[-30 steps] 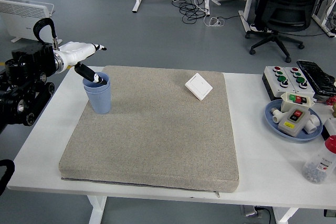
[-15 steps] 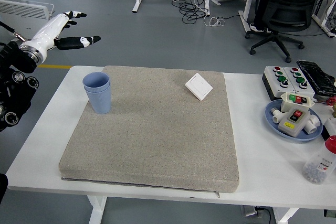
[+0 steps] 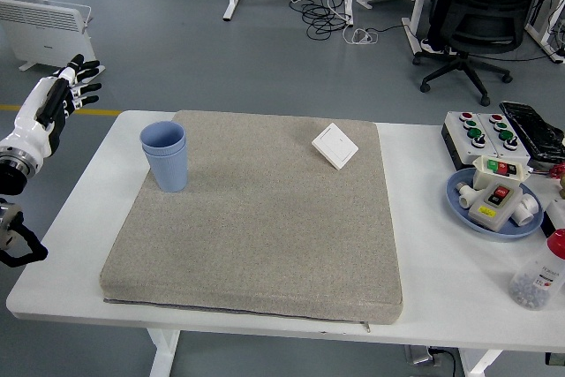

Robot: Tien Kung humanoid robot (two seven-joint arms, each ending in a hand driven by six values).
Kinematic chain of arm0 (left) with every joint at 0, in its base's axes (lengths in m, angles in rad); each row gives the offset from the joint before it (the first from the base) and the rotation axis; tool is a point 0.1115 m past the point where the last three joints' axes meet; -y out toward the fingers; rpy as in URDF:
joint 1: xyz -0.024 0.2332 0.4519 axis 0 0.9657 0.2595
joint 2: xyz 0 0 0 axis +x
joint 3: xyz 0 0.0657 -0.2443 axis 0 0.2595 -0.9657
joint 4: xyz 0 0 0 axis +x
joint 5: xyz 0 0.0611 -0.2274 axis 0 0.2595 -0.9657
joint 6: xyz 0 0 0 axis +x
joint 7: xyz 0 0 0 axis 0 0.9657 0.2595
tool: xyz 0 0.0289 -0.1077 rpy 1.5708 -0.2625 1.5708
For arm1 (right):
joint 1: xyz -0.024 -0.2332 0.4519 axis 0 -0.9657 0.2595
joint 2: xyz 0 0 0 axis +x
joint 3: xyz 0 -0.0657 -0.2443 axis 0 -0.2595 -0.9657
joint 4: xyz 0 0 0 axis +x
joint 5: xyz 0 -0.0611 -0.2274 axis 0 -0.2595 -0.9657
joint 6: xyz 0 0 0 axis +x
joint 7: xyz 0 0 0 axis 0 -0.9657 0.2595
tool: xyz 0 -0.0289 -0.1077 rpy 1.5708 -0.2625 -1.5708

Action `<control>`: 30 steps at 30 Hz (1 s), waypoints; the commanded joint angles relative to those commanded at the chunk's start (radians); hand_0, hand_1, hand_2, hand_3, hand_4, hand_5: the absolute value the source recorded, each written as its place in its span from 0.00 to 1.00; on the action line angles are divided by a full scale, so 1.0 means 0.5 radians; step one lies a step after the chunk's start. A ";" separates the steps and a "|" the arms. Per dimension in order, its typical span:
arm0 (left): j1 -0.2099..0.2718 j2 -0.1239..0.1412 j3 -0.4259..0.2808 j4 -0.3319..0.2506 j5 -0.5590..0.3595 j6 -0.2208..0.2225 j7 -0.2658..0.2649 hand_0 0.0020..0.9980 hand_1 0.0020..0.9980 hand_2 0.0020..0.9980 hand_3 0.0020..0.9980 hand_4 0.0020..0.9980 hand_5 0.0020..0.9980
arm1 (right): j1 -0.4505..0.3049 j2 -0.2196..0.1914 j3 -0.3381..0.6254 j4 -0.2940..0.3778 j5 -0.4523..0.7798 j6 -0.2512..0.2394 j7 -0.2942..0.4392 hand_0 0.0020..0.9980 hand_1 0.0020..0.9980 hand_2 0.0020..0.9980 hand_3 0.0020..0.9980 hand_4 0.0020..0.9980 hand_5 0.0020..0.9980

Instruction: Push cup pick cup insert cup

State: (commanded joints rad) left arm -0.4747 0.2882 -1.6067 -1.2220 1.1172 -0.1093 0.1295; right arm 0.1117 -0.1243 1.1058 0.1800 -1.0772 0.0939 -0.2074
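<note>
2 blue cups are seen nested, 1 inside the other, upright on the far left corner of a grey mat. The mat is laid on a white table and covers most of its middle. The left hand is held off the table's left edge, above the floor and well apart from the cups. Its fingers are stretched out nearly straight and spread apart, pointing away from the robot, and nothing is gripped in them.

A white wall switch is set flat on the mat near its far right corner. At the table's right end, a grey box with red and green buttons is placed by the far edge, with a black device just beside it. Nearer, a blue plate is loaded with 2 small button boxes. A clear bottle with a red cap is stood near the right edge.
</note>
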 joint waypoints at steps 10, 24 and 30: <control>0.555 -0.467 -0.260 -0.276 -0.507 0.085 -0.197 0.82 0.85 0.92 0.83 0.61 1.00 | -0.003 0.003 0.033 0.000 -0.040 0.000 -0.001 0.77 0.68 0.68 0.57 0.13 0.47; 0.658 -0.576 -0.147 -0.177 -0.386 0.147 -0.501 0.84 0.86 0.92 0.83 0.61 1.00 | 0.014 -0.002 0.074 0.000 -0.104 -0.005 -0.010 0.77 0.68 0.68 0.57 0.12 0.47; 0.667 -0.576 -0.152 -0.148 -0.379 0.163 -0.514 0.84 0.86 0.92 0.83 0.60 1.00 | 0.016 -0.006 0.079 0.000 -0.100 -0.009 -0.009 0.77 0.68 0.68 0.57 0.12 0.47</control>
State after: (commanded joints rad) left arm -0.1411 0.0000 -1.6828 -1.2958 0.9279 -0.0278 -0.1274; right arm 0.1198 -0.1276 1.1454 0.1800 -1.1271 0.0893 -0.2117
